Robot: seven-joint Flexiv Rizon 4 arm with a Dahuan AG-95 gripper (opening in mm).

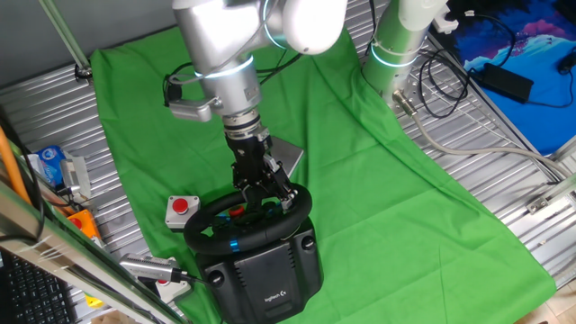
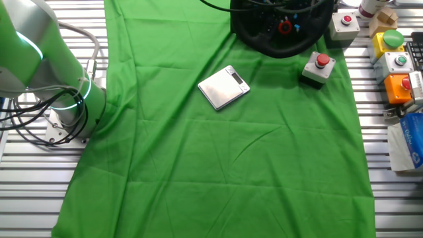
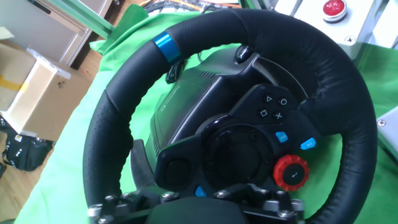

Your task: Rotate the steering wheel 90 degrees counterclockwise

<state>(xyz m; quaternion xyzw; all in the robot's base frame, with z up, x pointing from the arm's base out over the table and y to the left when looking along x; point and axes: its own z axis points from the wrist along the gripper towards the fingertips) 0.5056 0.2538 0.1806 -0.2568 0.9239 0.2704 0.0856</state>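
The black steering wheel (image 1: 202,226) stands on its bulky black base (image 1: 265,274) at the front of the green cloth. The other fixed view shows the steering wheel's rim (image 2: 277,47) at the top edge. From the hand view the steering wheel (image 3: 348,81) fills the frame, with a blue stripe (image 3: 166,45) on the far rim and a red knob (image 3: 291,172) on the hub. My gripper (image 1: 268,193) reaches down onto the rim's far side, opposite the blue stripe, and is open. In the hand view the gripper (image 3: 194,211) sits at the bottom edge, its fingertips mostly hidden by the rim.
A small grey box with a red button (image 1: 182,209) (image 2: 318,68) sits beside the wheel. A flat silver scale (image 2: 223,86) lies mid-cloth. More button boxes (image 2: 395,63) line the side. The arm's base (image 2: 66,112) stands off the cloth, with cables around it.
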